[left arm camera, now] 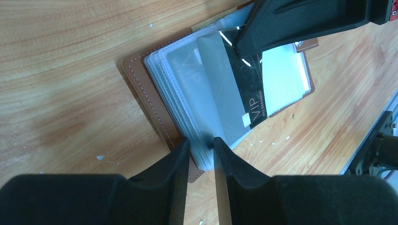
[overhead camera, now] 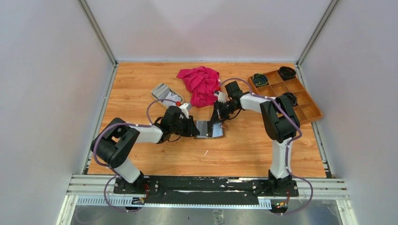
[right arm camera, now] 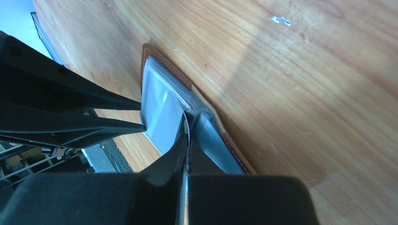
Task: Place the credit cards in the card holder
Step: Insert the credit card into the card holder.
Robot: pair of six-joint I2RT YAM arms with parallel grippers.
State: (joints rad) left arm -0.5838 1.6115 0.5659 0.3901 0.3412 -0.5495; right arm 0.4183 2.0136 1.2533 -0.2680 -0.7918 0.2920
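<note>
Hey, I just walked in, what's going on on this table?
The left gripper pinches the open brown card holder by its clear sleeves, holding it against the table. The right gripper is shut on a dark card marked VIP, which seems to be part-way into one sleeve but is not fully in.

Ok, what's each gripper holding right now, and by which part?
The left gripper pinches the card holder by the near edge of its clear sleeves. The right gripper grips a dark card by one edge, over the open holder.
</note>
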